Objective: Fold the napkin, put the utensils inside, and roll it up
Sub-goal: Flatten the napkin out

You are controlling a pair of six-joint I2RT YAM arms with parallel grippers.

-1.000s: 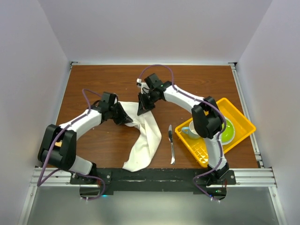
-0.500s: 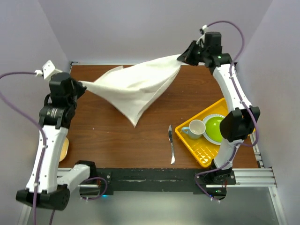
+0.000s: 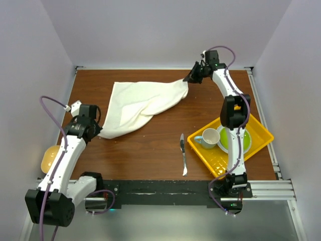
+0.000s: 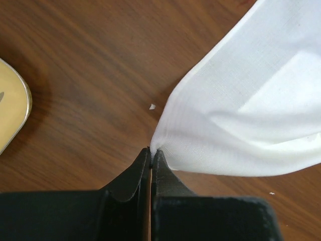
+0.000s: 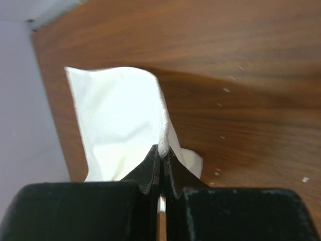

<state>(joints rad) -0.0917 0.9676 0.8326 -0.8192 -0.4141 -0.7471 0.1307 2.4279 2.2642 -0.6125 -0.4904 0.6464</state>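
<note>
The white napkin [image 3: 143,103] is spread over the far left half of the table, stretched between both arms. My left gripper [image 3: 99,133] is shut on its near left corner [image 4: 159,143], low over the wood. At the far right, my right gripper [image 3: 187,80] is shut on the napkin's other corner [image 5: 163,145]. The cloth [image 5: 118,120] sags and folds between the two grips. A silver knife [image 3: 183,153] lies apart on the table, just left of the yellow tray.
A yellow tray [image 3: 256,131] at the right holds a white mug [image 3: 209,137] and a green bowl on a plate [image 3: 235,138]. A pale yellow dish [image 3: 48,157] sits by the left edge, also visible as the yellow dish [image 4: 10,113] in the left wrist view.
Both arms carried the napkin up and apart, spreading it in the air, then lowered it. It now lies stretched across the far left of the table, both corners still held.
</note>
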